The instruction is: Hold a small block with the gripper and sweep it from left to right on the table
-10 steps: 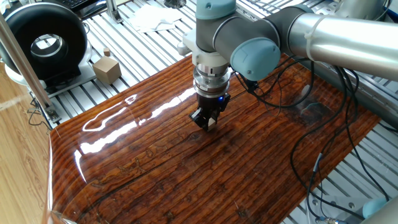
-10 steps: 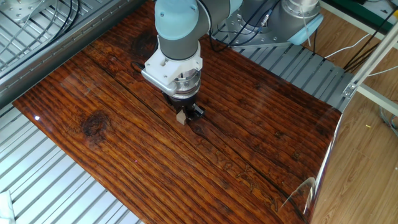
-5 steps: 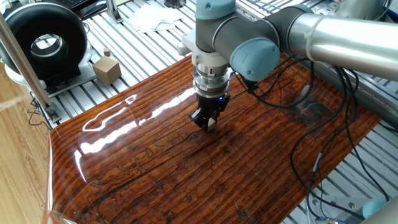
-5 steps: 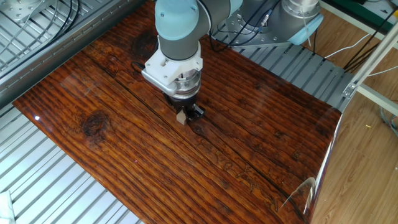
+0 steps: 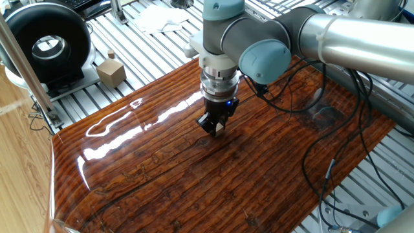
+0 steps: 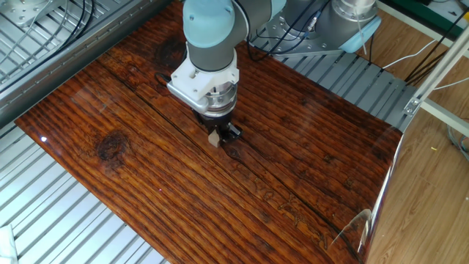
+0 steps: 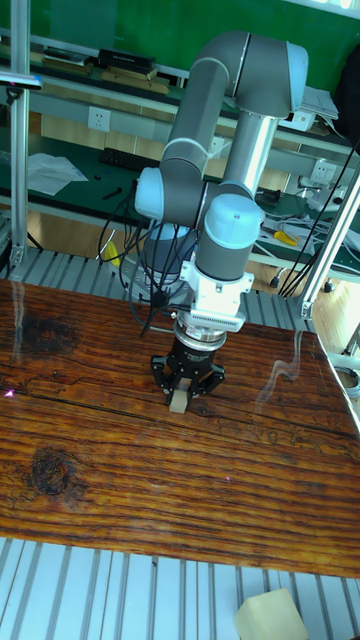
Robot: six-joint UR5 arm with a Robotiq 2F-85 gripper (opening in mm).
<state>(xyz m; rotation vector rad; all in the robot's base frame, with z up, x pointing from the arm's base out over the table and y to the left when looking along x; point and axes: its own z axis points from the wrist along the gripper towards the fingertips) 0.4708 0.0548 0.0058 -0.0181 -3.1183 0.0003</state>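
The small block (image 6: 213, 138) is a tiny pale tan cube pinched between the black fingers of the gripper (image 6: 218, 136), which points straight down near the middle of the table (image 6: 308, 147). In the tall fixed view the small block (image 7: 178, 402) pokes out below the gripper (image 7: 185, 392) and rests on or just above the table (image 7: 120, 470). From the opposite side the gripper (image 5: 217, 128) is shut on the small block (image 5: 219, 129), with the dark striped table (image 5: 194, 188) beneath it.
A larger tan cube with another little block behind it sits on the aluminium slats beyond the table, beside a black round device (image 5: 45, 42). Black cables (image 5: 310, 149) trail over the table's right part. The same larger cube shows on the slats at the front in the tall fixed view.
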